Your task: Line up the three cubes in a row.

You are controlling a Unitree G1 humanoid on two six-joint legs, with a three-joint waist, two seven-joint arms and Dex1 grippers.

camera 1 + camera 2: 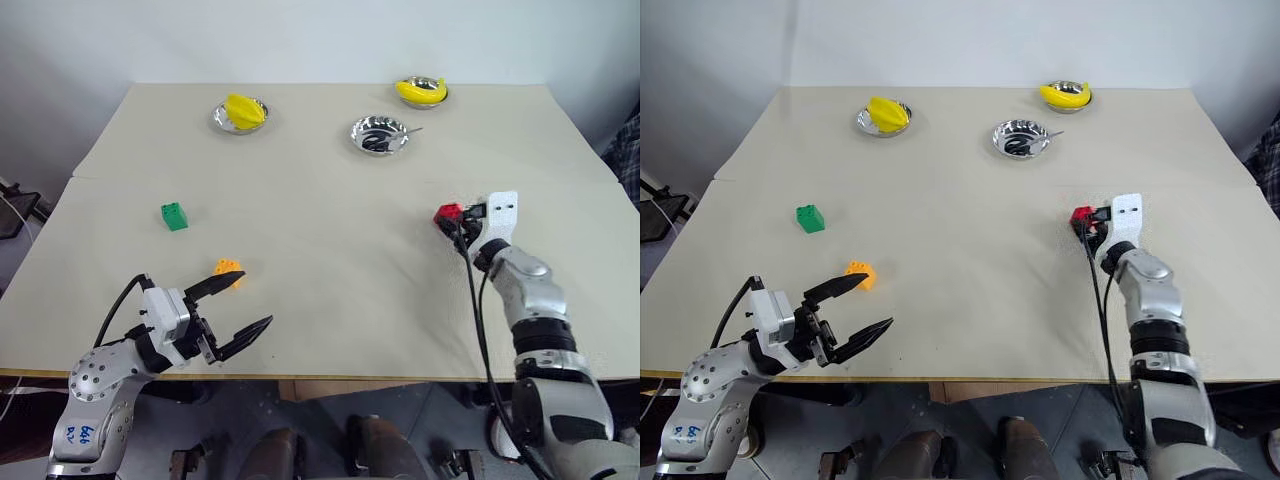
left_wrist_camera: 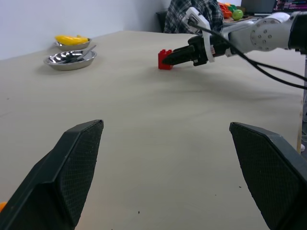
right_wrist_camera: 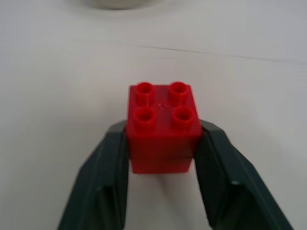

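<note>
Starting at the table's left side, the left gripper hovers over the near edge, at about seven o'clock from the table's centre, with its two black fingers spread wide apart and nothing between them. The orange cube lies just beyond its upper fingertip, at roughly twelve o'clock from that gripper, and whether the two touch cannot be told. The green cube sits studs up on the table farther out, at about ten o'clock from the orange one and well apart from it.

Toward the far edge, a silver bowl holding a yellow fruit stands at about eleven o'clock from the table's centre. A second silver bowl, with a dark object inside, stands at about one o'clock, and a third bowl with a yellow fruit lies beyond it near the far edge.

On the right side, at about three o'clock from the centre, the right gripper has its fingers clamped on the two opposite sides of the red cube, which sits studs up and appears to rest on the table.
</note>
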